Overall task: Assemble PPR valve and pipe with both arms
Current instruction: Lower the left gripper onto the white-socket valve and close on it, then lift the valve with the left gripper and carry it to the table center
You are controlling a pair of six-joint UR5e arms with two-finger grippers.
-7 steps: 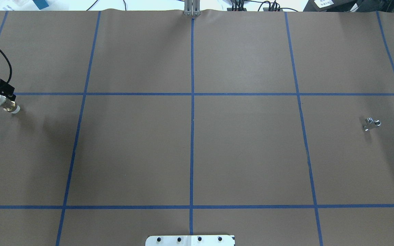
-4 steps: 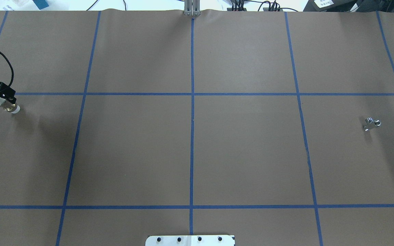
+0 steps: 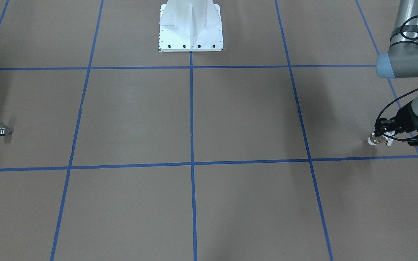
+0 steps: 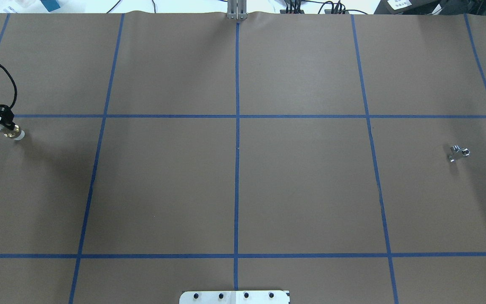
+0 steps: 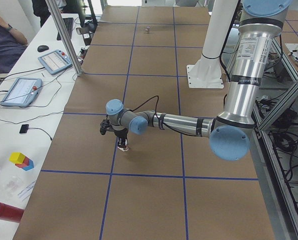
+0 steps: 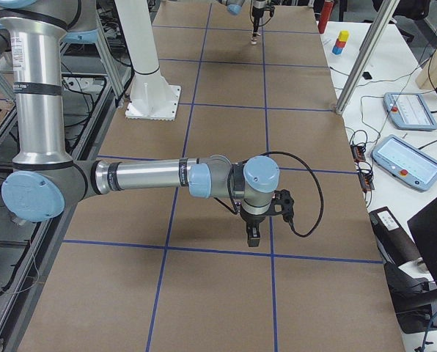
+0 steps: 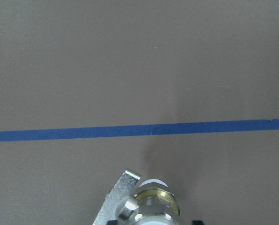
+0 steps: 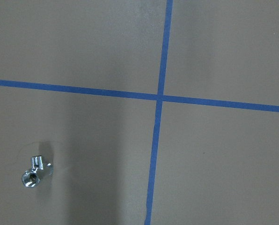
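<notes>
No writing, number or brand can be read in any view. A white label (image 4: 399, 3) beyond the counter's far edge carries dark print, but it is too small to make out. The screens of the two tablets (image 6: 408, 111) on the side desk show coloured panels and a red button, with no legible words. The brown counter (image 4: 302, 190) bears only blue tape lines, no characters, and the white base plate (image 3: 191, 25) shows only bolt holes.
</notes>
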